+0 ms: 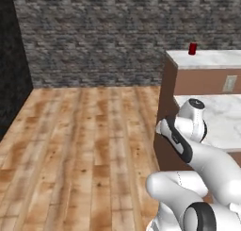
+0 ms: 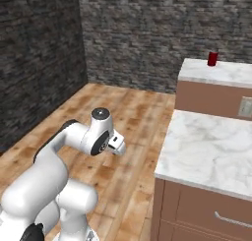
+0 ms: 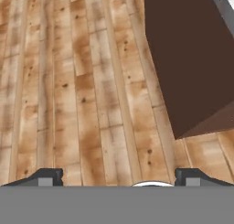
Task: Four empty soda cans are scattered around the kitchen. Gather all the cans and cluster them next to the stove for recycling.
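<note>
**Spotter:** What's nearest you?

**Me:** My end effector (image 3: pixel 119 177) is empty, tips spread wide, tucked close to the base and looking down at the plank floor (image 3: pixel 77 90) beside the dark cabinet side (image 3: pixel 187 58).

**Spotter:** And the target?

**Me:** One red soda can (image 2: pixel 212 58) stands upright on the far, higher tabletop (image 2: pixel 221 73), near its back left corner, well apart from me. The near marble tabletop (image 2: pixel 206 151) lies between us.

**Spotter:** How will you play it?

**Me:** I'd judge driving closer comes first, then I raise the arm above tabletop height, come in level with the tips apart, and close around the can's middle so it doesn't tip.
</note>
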